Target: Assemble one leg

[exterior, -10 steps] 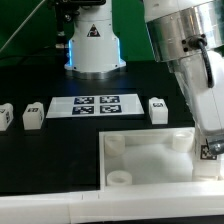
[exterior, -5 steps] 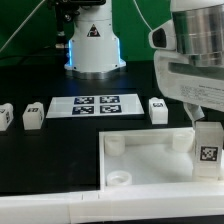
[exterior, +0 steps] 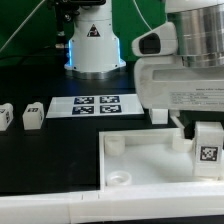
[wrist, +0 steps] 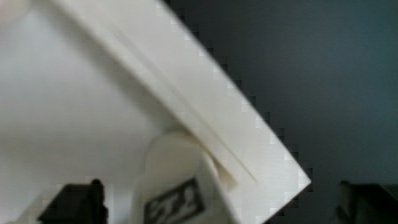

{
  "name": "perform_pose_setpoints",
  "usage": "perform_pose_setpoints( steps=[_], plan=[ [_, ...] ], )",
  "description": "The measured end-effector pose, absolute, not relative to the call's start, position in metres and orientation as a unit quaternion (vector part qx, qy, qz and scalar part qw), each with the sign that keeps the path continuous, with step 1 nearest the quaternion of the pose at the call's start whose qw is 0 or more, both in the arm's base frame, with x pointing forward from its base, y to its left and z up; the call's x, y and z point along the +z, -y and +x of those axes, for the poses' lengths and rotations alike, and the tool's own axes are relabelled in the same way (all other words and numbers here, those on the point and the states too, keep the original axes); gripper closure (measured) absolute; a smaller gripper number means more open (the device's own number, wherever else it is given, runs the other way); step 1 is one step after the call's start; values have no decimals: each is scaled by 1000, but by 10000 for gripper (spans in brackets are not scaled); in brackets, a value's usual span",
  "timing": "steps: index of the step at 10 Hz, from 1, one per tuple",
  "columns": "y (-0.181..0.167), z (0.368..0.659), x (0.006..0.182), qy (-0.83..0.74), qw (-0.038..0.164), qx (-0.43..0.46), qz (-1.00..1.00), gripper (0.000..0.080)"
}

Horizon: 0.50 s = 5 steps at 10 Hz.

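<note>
A white leg (exterior: 208, 148) with a black-and-white tag stands upright at the near right corner of the large white tray (exterior: 150, 165). My gripper (exterior: 204, 134) hangs right over it, and the fingers straddle the leg. In the wrist view the leg (wrist: 178, 192) sits between the two dark fingertips (wrist: 75, 203) with a gap on each side, so my gripper (wrist: 217, 206) is open around it. The tray (wrist: 80, 90) fills most of that view. The foot of the leg is hidden by the tray wall.
Two loose legs (exterior: 33, 114) (exterior: 4, 116) lie at the exterior view's left. Another leg (exterior: 159, 112) is half hidden behind my hand. The marker board (exterior: 95, 104) lies behind the tray. The robot base (exterior: 95, 45) stands at the back.
My hand has turned from tilted to level above the leg and now fills more of the exterior view. The leg has stayed at the tray's near right corner.
</note>
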State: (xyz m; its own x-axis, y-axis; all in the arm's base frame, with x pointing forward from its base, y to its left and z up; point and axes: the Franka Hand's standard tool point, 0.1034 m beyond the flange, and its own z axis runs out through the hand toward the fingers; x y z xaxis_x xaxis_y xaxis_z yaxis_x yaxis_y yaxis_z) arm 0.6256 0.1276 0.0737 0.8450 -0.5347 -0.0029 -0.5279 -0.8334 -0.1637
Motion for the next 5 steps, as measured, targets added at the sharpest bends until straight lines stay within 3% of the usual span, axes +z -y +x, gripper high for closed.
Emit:
perform_pose_setpoints(
  steps=[1, 3, 4, 5],
  plan=[
    [-129, 632, 77, -221, 60, -34, -973, 150],
    [-131, 632, 77, -184, 53, -39, -981, 150],
    [-132, 632, 77, -191, 53, -39, -979, 203],
    [-132, 632, 77, -192, 53, -39, -979, 341]
  ],
)
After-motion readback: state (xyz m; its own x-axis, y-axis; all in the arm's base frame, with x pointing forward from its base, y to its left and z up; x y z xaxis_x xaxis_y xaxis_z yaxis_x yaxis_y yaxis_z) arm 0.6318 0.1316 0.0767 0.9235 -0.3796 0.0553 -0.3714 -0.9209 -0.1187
